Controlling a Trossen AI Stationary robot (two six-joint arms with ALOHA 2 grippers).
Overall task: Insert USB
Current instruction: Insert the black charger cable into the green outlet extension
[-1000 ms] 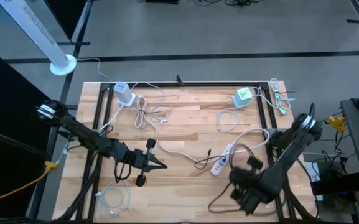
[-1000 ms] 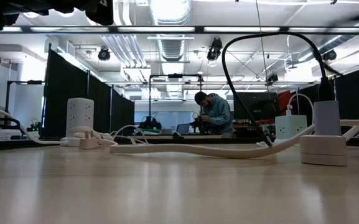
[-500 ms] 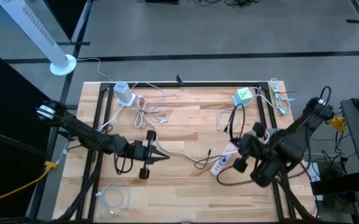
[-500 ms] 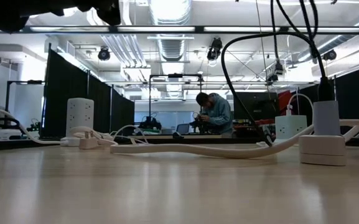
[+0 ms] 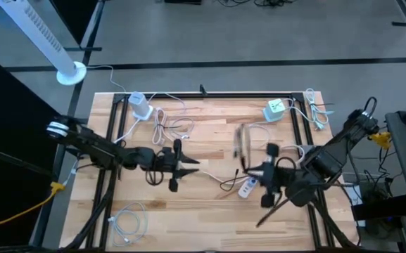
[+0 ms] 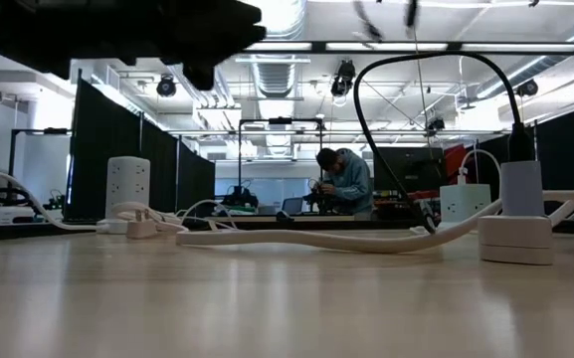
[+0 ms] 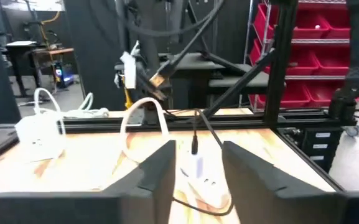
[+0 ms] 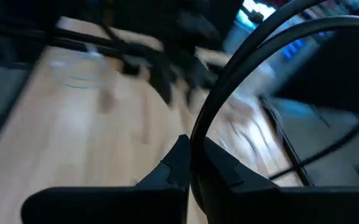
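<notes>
A white power strip lies on the wooden table near its middle; it also shows in the left wrist view, with a black plug standing over it. My left gripper is open above the table, left of the strip, fingers pointing toward the strip, which shows between them. My right gripper hovers just right of the strip, shut on a black cable. The cable's loop swings blurred above the table. My right gripper pinches the black cable between its two shut fingers, which lie across it. The cable curves away in an arc beyond the fingers and is lifted off the table there. Which part along its length is held cannot be told.
A white charger with coiled white cords lies at the far left, a green-white adapter at the far right, and a white cord at the near left. In the low view, a grey adapter with a black cable stands at the right. People show in the room behind.
My right gripper has risen from the table's near right corner, gone toward the far edge and left to the power strip, and turned, carrying the black cable, whose loop swings. My left gripper has gone toward the right and slightly toward the far edge, and begun to open.
</notes>
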